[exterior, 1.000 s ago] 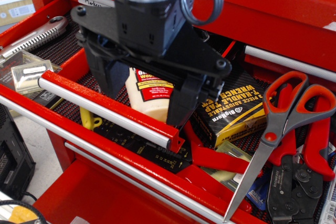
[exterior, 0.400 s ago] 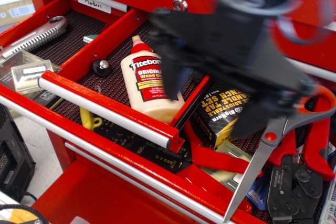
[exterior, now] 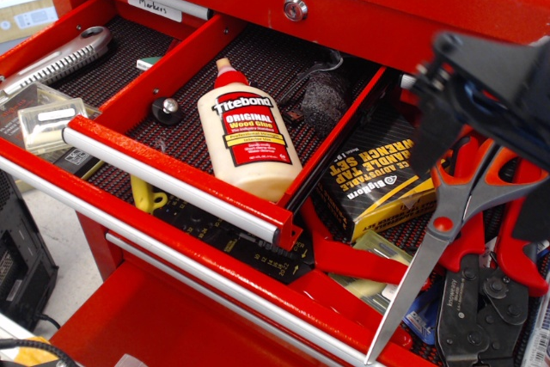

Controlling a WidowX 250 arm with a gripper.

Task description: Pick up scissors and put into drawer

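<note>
Your black gripper (exterior: 494,96) hangs blurred at the right edge, directly over the loop handles of the orange-red-handled scissors with long silver blades (exterior: 447,229); how far its jaws stand apart you cannot tell, and nothing shows in them. One pair of scissors, lying in the lower drawer, long axis running from the handles upper right down to the tip lower left. One narrow red metal drawer with a silver bar handle (exterior: 172,176) lies well left, open

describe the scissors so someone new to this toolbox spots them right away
In the wider lower red drawer at the right, under the black gripper, lie the orange-red loop-handled scissors. Their long silver blades point down toward the front edge, unlike the red-handled, black-headed pliers beside them.
</note>
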